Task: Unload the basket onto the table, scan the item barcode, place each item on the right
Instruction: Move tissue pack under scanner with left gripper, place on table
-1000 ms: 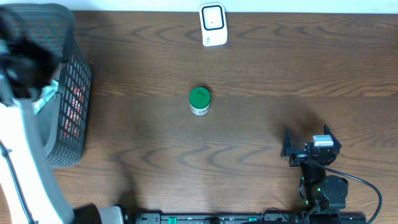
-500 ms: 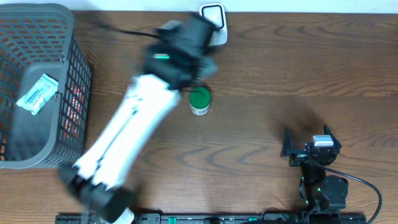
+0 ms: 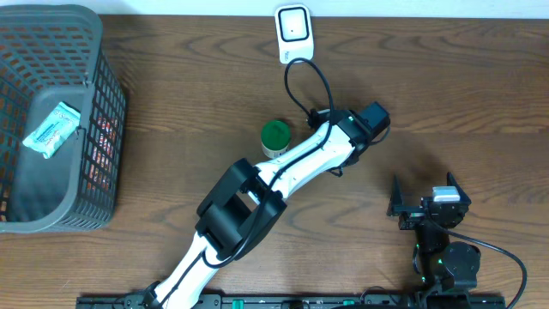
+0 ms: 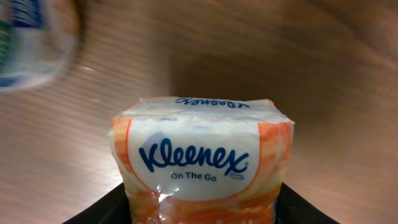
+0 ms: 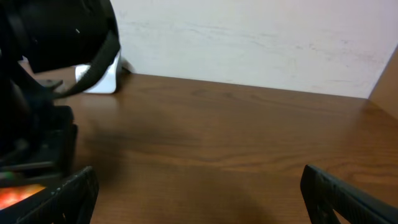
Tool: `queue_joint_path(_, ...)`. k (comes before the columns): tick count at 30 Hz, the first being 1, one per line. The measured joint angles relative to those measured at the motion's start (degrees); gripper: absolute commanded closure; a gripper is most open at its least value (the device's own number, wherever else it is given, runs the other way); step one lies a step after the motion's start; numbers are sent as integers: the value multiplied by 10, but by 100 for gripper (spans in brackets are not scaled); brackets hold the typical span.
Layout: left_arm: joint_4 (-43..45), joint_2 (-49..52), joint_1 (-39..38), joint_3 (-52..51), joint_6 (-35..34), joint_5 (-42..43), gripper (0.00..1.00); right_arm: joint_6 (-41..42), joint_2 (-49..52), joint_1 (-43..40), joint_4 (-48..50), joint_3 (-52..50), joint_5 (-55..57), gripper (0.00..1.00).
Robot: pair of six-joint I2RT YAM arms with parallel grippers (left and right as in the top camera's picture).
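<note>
An orange and white Kleenex tissue pack (image 4: 202, 158) fills the left wrist view, and my left gripper (image 4: 202, 213) is shut on its lower end, a black finger on each side. No barcode shows on the face I see. From overhead, the left gripper (image 3: 375, 116) hangs over the table, right of a green-lidded tub (image 3: 275, 137), and hides the pack. The white scanner (image 3: 293, 34) stands at the far edge; it also shows as the scanner (image 5: 99, 78) behind the left arm. My right gripper (image 3: 426, 203) rests open and empty near the front right.
A dark mesh basket (image 3: 103, 129) stands at the left with a pale packet (image 3: 53, 129) inside. The left arm (image 3: 283, 172) stretches diagonally across the middle of the table. A blurred tub (image 4: 31, 43) lies at the upper left of the left wrist view.
The left arm has swung from the basket at the left across the table to the right of the green-lidded tub, carrying the tissue pack. The right arm has not moved.
</note>
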Motion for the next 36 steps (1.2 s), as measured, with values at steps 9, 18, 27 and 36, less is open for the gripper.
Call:
queue_joint_path(9, 83, 3, 4, 4, -110, 58, 2, 0, 0, 0, 0, 0, 0, 1)
queue_joint_path(18, 88, -93, 13, 4, 43, 28, 2, 0, 0, 0, 0, 0, 0, 1)
queue_joint_path(27, 2, -403, 133, 19, 316, -23, 2, 0, 0, 0, 0, 0, 0, 1)
queue_joint_path(36, -101, -523, 549, 26, 402, -47, 2, 0, 0, 0, 0, 0, 0, 1)
